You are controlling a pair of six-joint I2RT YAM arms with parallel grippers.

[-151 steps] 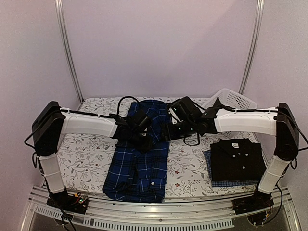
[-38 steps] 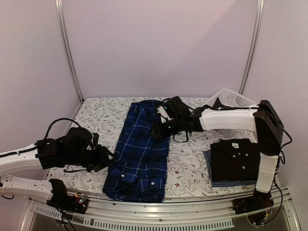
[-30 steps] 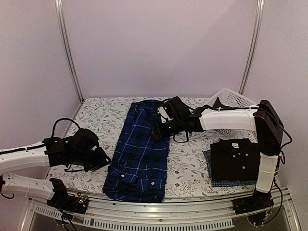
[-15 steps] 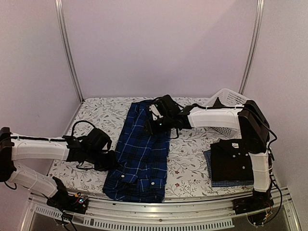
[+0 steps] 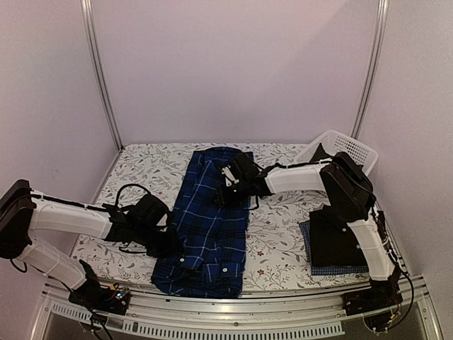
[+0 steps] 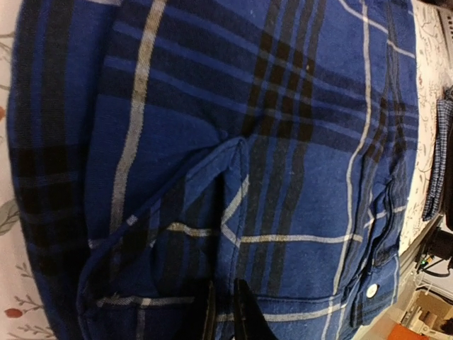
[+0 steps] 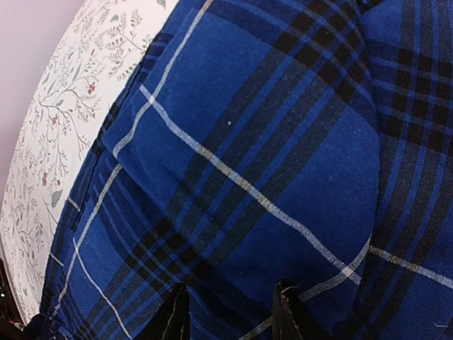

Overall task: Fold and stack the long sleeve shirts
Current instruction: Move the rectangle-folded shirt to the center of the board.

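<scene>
The dark blue plaid shirt (image 5: 212, 227) lies as a long folded strip down the middle of the table. My left gripper (image 5: 170, 244) is at the strip's lower left edge. In the left wrist view it (image 6: 225, 315) is shut on a raised fold of the plaid shirt (image 6: 283, 142). My right gripper (image 5: 223, 190) rests on the strip's upper part. Its fingers (image 7: 173, 315) stand apart, tips pressed into the plaid cloth (image 7: 269, 142), which bulges between them (image 7: 230, 312). The black shirt (image 5: 333, 244) lies folded on the blue check shirt (image 5: 333, 270) at the right, partly hidden by my right arm.
A white lattice basket (image 5: 350, 149) stands tilted at the back right corner. The flower-patterned table cover (image 5: 134, 166) shows bare to the left of the plaid shirt and between it and the stack. The metal front rail (image 5: 233, 319) runs along the near edge.
My left arm has swung in from the left to the plaid shirt's lower left edge and shut on a fold. My right gripper has slid left over the upper part, its jaws narrowing.
</scene>
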